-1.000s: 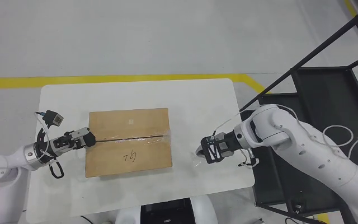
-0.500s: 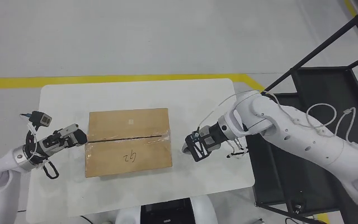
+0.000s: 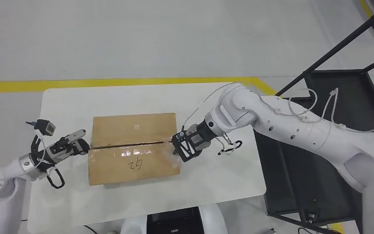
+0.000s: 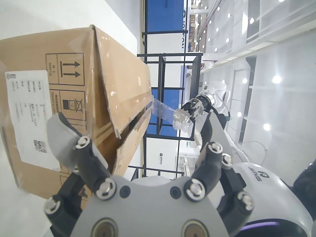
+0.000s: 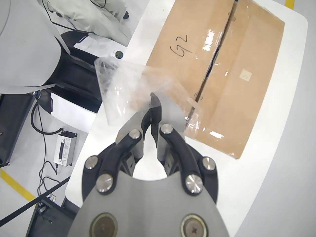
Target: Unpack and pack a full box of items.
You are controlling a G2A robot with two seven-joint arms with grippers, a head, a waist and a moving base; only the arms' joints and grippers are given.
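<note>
Box lies in the middle of the white table, long side across. Its top seam is split and the flaps gape slightly at the left end. The right claw is at the box's right end, pinched together on a crumpled strip of clear tape whose other end clings to the box at the seam. The left claw hangs just beside the labelled left end, fingers wide apart, holding nothing.
</note>
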